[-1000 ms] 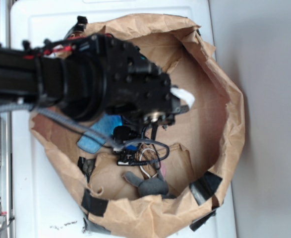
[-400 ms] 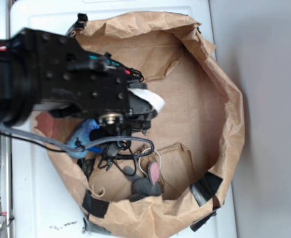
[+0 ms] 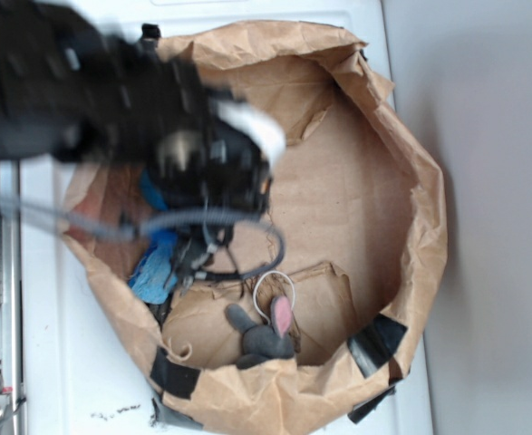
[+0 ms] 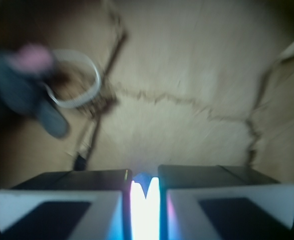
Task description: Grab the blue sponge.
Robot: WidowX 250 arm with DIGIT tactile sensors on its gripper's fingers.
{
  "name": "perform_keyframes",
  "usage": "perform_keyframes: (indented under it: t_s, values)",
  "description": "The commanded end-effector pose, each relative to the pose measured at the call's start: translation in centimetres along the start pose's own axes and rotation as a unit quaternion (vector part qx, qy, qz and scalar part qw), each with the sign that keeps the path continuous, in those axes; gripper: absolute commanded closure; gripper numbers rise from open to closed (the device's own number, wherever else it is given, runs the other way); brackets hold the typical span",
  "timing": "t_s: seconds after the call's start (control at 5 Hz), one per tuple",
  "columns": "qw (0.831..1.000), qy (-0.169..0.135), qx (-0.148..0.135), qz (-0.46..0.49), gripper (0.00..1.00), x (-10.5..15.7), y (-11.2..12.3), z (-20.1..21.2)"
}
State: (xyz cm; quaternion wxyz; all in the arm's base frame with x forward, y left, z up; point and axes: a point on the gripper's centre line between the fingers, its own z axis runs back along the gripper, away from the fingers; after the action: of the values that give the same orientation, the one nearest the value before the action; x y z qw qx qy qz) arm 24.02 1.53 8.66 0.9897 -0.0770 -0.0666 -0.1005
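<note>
Between the claw (image 4: 145, 207) pads, nothing

The brown paper bag (image 3: 401, 181) is matt kraft paper, creased and crumpled, torn along its rim, with strips of black tape (image 3: 172, 372) stuck to its lower edge. The blue sponge (image 3: 154, 270) looks soft and dull, its surface blurred. The grey mouse toy (image 3: 264, 337) appears to be fuzzy cloth with a pink ear. The end effector (image 4: 145, 200) has matt black plastic bodies and pale pads. The white bench (image 3: 75, 381) is smooth, faintly glossy plastic or painted metal.
</note>
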Motion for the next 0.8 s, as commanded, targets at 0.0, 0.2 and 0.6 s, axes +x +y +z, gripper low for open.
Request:
perform_keyframes:
  t_s: [0.0, 0.2, 0.6]
  values:
    - [1.000, 0.001, 0.012, 0.023, 0.00, -1.1, 0.3, 1.8]
    - [0.982, 0.000, 0.130, 0.133, 0.00, -3.2, -0.7, 1.8]
    - [0.982, 0.000, 0.130, 0.133, 0.00, -3.2, -0.7, 1.8]
